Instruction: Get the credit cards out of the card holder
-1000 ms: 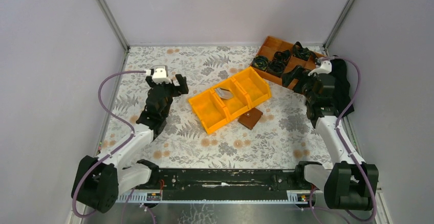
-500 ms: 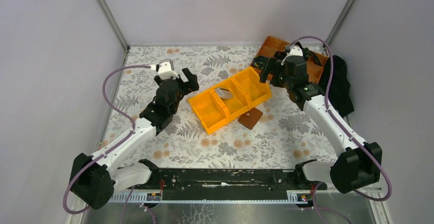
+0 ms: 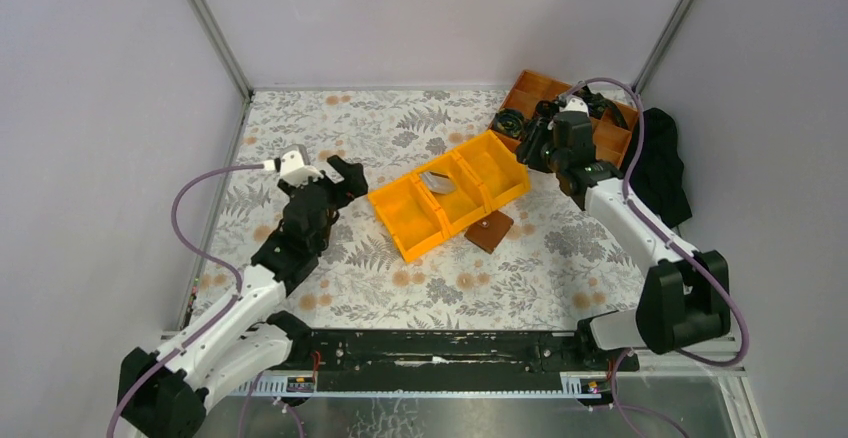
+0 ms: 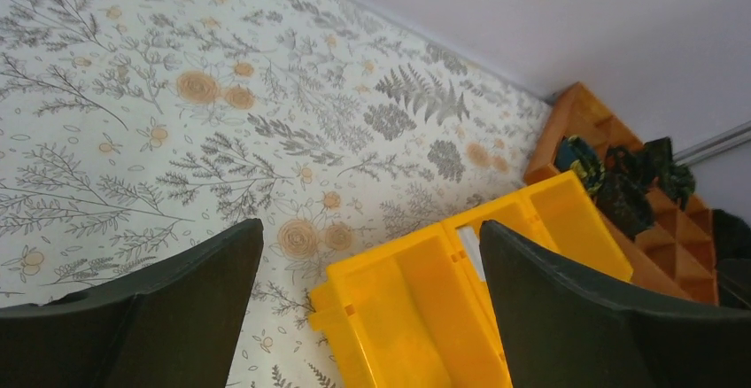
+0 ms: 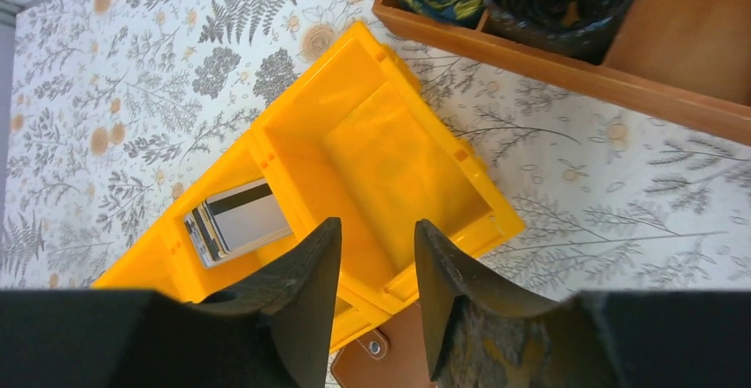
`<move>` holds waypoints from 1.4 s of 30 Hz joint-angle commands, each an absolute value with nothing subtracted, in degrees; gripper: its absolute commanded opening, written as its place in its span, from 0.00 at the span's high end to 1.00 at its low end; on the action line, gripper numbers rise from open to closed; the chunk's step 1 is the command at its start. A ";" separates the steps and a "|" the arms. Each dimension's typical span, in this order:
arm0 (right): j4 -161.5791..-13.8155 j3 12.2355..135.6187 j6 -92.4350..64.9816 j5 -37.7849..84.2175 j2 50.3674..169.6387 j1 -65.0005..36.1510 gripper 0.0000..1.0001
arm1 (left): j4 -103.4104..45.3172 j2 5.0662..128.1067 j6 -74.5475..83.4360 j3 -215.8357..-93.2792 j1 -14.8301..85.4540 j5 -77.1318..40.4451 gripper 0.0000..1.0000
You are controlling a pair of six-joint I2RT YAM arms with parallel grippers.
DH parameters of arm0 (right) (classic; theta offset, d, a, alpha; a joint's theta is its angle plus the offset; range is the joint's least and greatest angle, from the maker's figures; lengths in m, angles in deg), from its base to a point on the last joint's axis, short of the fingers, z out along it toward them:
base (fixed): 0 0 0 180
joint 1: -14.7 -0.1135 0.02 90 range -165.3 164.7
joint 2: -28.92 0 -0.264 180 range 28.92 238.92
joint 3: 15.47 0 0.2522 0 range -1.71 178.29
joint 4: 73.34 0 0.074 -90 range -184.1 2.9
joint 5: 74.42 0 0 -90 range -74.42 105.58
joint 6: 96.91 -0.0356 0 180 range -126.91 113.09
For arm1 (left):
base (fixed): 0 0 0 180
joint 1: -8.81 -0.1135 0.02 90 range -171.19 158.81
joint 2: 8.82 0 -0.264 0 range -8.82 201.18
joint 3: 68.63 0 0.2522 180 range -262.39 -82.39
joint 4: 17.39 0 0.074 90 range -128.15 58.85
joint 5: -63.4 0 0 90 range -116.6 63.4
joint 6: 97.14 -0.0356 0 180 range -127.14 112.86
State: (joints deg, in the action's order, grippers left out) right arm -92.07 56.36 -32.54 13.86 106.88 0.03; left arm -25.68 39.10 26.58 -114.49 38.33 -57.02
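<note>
The credit cards (image 5: 237, 221) lie stacked in the middle compartment of a yellow bin (image 3: 410, 228), silvery, the top one with a dark stripe; from above the cards (image 3: 437, 181) show as a pale patch. The brown leather card holder (image 3: 490, 230) rests on the table against the bin's near side, and in the right wrist view the card holder (image 5: 390, 357) shows just below the jaws. My right gripper (image 5: 376, 226) hovers over the bin's right end (image 3: 533, 145), jaws narrowly apart, nothing between them. My left gripper (image 4: 368, 228) (image 3: 335, 178) is wide open and empty, left of the bin.
A wooden compartment tray (image 3: 530, 83) with rolled dark items stands at the back right, seen close in the right wrist view (image 5: 567, 60). A black cloth (image 3: 660, 163) lies by the right wall. Flower-patterned table cover (image 3: 400, 278) spreads around the bin.
My right arm swung in from the far right to the bin's right end and its jaws narrowed. My left arm reached toward the bin, then drew back left, still open.
</note>
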 commanded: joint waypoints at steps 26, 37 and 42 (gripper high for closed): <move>-87.52 54.87 -29.34 10.82 115.59 -4.62 0.11 | -34.45 60.48 36.60 -120.05 38.08 -47.49 0.28; -97.04 65.74 -22.36 2.03 121.38 -4.63 0.27 | -34.40 58.61 40.63 -116.64 38.54 -41.62 0.28; -101.32 71.57 -14.17 2.97 126.54 -4.60 0.28 | -34.33 56.47 42.57 -114.48 39.00 -41.47 0.28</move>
State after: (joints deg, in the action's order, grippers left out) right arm -97.67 66.30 -22.11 4.61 123.77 -4.52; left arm -34.59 58.31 40.11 -116.19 38.46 -42.40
